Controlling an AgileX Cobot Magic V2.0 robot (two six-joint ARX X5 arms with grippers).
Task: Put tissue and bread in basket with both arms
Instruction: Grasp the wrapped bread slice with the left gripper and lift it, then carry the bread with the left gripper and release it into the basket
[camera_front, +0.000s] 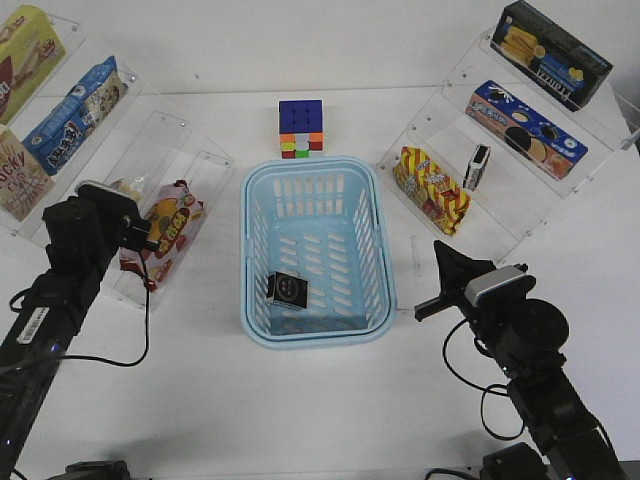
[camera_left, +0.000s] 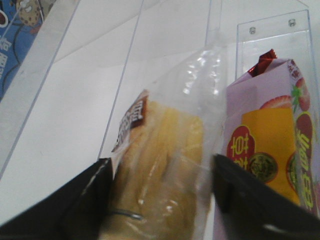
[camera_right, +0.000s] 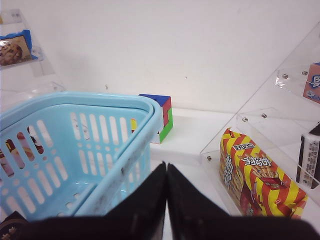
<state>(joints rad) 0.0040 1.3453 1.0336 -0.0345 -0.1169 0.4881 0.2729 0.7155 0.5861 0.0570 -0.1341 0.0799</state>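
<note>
The bread (camera_left: 160, 145), golden-tan in a clear wrapper, lies on the lower left clear shelf (camera_front: 128, 186). My left gripper (camera_left: 161, 165) is open with a finger (camera_left: 85, 200) on each side of the bread; it is at the shelf in the front view (camera_front: 140, 225). One black tissue pack (camera_front: 288, 288) lies on the floor of the light-blue basket (camera_front: 315, 335), near its front left corner. A second tissue pack (camera_front: 480, 166) stands on the right shelf. My right gripper (camera_front: 440, 250) is shut and empty, just outside the basket's right rim (camera_right: 100, 100).
A pink-and-yellow snack bag (camera_front: 165, 225) lies right beside the bread (camera_left: 270, 140). A striped snack bag (camera_front: 432, 188) sits on the right shelf, close to my right gripper (camera_right: 166, 167). A colour cube (camera_front: 301, 128) stands behind the basket. Boxes fill the upper shelves on both sides.
</note>
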